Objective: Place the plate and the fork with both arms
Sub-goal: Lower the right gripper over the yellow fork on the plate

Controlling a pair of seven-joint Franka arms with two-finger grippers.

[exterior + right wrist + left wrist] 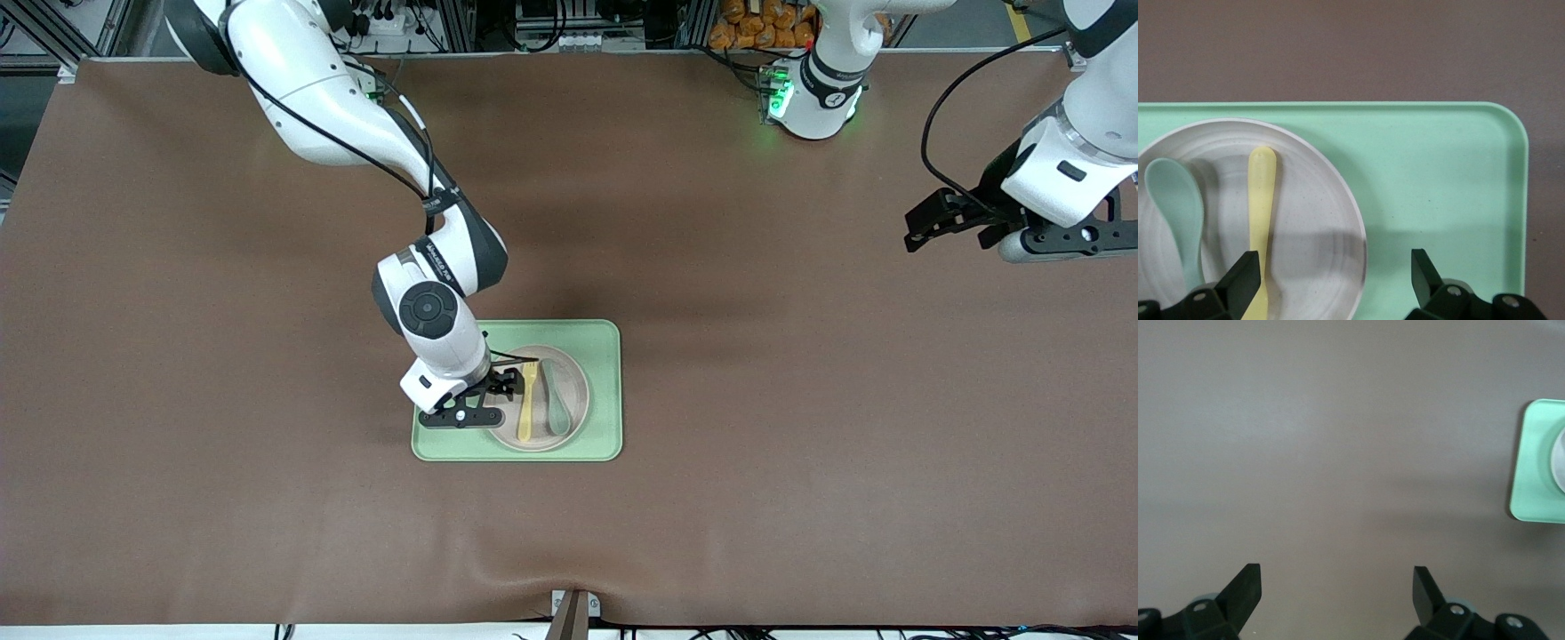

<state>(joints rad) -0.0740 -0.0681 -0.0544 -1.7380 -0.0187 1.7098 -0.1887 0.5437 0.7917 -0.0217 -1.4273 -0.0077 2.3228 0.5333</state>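
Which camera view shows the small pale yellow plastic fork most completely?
The front view: the small pale yellow plastic fork lies whole on the round pale beige plate, beside a grey-green spoon. The right wrist view shows the fork larger, but its lower end is cut off. The left wrist view does not show it.

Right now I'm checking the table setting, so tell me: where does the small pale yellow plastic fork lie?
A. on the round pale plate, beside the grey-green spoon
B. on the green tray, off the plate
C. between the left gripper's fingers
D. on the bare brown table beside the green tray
A: the small pale yellow plastic fork lies on the round pale plate beside the grey-green spoon, on the rectangular light green tray.
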